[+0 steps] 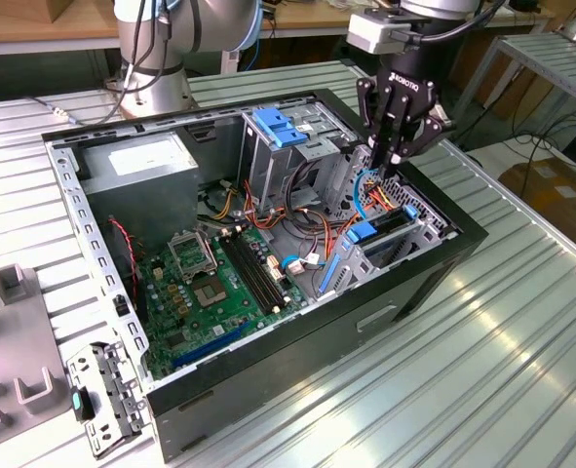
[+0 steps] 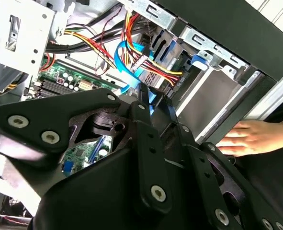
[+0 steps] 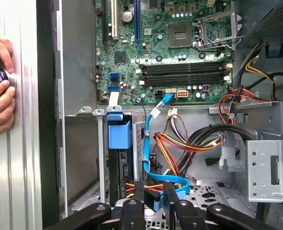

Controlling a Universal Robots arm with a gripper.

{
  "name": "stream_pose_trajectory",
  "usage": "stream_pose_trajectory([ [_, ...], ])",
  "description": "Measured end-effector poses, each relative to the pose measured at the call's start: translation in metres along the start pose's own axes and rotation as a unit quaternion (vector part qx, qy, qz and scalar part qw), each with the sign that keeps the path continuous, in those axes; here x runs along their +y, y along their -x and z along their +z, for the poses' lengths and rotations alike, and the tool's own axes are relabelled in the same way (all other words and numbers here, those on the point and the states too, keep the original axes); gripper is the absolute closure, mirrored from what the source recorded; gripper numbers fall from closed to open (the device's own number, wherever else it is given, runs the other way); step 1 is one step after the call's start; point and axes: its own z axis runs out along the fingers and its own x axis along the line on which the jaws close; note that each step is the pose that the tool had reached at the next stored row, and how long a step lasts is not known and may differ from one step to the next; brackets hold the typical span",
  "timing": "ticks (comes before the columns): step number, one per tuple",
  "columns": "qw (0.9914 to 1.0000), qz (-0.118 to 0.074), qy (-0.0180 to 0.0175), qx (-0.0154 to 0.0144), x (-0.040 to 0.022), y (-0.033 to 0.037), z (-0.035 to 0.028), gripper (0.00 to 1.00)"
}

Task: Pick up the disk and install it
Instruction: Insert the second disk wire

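Room: the case (image 1: 268, 361) lies open on the desk (image 1: 482, 370); its top is free.
Hand: a hand (image 3: 0, 91) rests just outside the case wall.
Disk: the disk (image 1: 390, 226) stands on edge in the cage slot; its long side runs along the near wall.
Wires: red and yellow wires (image 3: 179, 143) crowd beside it.
Fingers: the fingers (image 3: 170, 191) straddle the blue cable (image 3: 147, 143) above the cage.
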Motion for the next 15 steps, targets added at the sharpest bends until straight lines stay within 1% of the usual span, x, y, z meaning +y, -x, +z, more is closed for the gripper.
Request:
stream_pose_trajectory([
  [1, 0.99998, 0.0, -0.0002, 0.0069, 0.0, 0.001, -0.0004, 0.7],
  [2, 0.99994, 0.0, -0.0003, 0.0106, 0.0, 0.0014, 0.0, 0.7],
  [4, 0.99986, 0.0, -0.0005, 0.0166, -0.0001, 0.0021, 0.001, 0.7],
  [5, 0.99983, 0.0, -0.0005, 0.0182, -0.0003, 0.0024, 0.002, 0.7],
  [6, 0.99983, 0.0, -0.0006, 0.0185, -0.0005, 0.0026, 0.0029, 0.71],
  [7, 0.99982, 0.0, -0.0006, 0.0187, -0.0005, 0.0028, 0.0036, 0.78],
  [8, 0.99983, 0.0, -0.0006, 0.0187, -0.0005, 0.0029, 0.0041, 0.78],
  [9, 0.99982, 0.0, -0.0006, 0.0188, -0.0005, 0.003, 0.0045, 0.84],
  [12, 0.99983, 0.0, -0.0006, 0.0185, -0.0006, 0.0027, 0.0052, 0.84],
  [13, 0.99985, 0.0, -0.0006, 0.0173, -0.0006, 0.002, 0.0056, 0.84],
  [14, 0.9999, 0.0, -0.0008, 0.0141, -0.0005, 0.0006, 0.0062, 0.84],
  [15, 0.99997, -0.001, -0.0018, 0.0077, 0.0002, -0.0021, 0.0072, 0.84],
])
